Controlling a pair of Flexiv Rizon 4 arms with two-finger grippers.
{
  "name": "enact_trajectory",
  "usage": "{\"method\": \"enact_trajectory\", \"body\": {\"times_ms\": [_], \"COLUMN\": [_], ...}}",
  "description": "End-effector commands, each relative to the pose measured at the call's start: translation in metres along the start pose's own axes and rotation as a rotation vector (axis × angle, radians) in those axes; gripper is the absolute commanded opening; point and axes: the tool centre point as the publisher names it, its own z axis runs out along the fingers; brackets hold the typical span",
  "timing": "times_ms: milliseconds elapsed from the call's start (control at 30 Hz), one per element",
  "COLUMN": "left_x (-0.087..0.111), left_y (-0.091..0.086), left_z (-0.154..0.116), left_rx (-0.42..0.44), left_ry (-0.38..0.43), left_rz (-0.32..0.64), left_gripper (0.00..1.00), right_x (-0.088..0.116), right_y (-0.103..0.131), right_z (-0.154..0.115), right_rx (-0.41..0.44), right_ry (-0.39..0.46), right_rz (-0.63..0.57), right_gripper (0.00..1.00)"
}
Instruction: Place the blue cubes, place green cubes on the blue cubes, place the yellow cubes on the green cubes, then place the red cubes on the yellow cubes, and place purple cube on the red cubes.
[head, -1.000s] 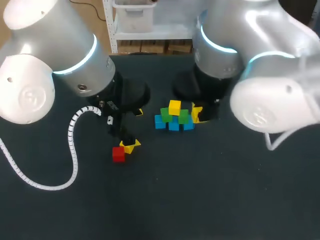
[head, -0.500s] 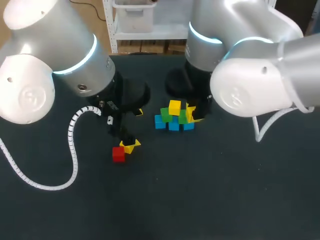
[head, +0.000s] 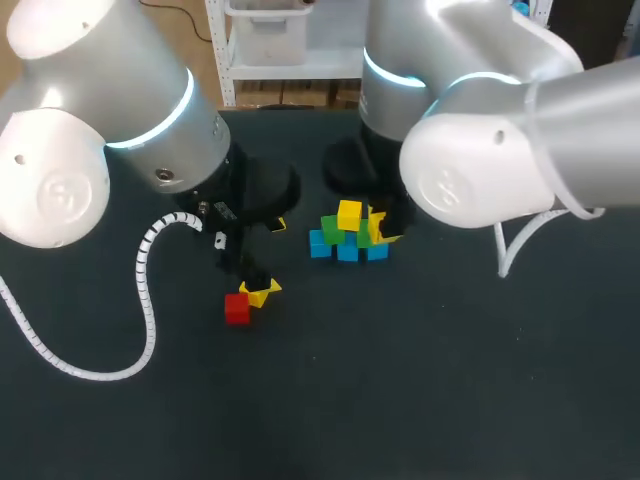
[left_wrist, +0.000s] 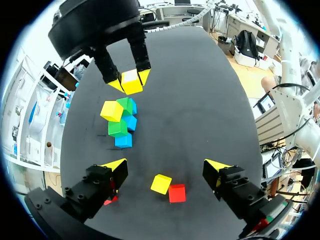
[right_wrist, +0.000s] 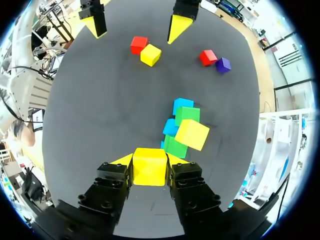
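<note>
Clamped on a yellow cube (right_wrist: 149, 166) just beside the stack (right_wrist: 182, 106), the right gripper (right_wrist: 150, 167) could clip the tilted yellow cube (right_wrist: 192, 134) atop the green cubes (right_wrist: 187, 115) and topple it, while the left gripper (left_wrist: 166, 167) hangs open above a loose red cube (left_wrist: 176, 193).

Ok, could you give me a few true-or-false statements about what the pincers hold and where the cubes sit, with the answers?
1. The right pincer grips a yellow cube. True.
2. The left pincer grips a red cube. False: it is open, and the red cube lies on the table beside a loose yellow cube.
3. A third yellow cube sits atop the green cubes. True.
4. The purple cube sits on the green cubes. False: the purple cube lies on the table beside a second red cube.
</note>
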Motion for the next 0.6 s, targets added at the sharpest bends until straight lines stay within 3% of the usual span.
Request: {"method": "enact_trajectory", "body": {"times_ms": [33, 600], "left_x": [0.001, 0.001], "left_y": [0.001, 0.001], "left_z": [0.001, 0.001], "left_rx": [0.002, 0.002], "left_ry": [-0.003, -0.003], "left_rz": [0.002, 0.002], "left_gripper": [1.00, 1.00], "right_x": [0.001, -0.002], "right_y": [-0.003, -0.016], "right_z": [0.002, 0.008], "right_rx": [-0.003, -0.002], "right_ry": [0.001, 0.004], "right_rz": [0.004, 0.007], "right_gripper": [0.00, 0.00]}}
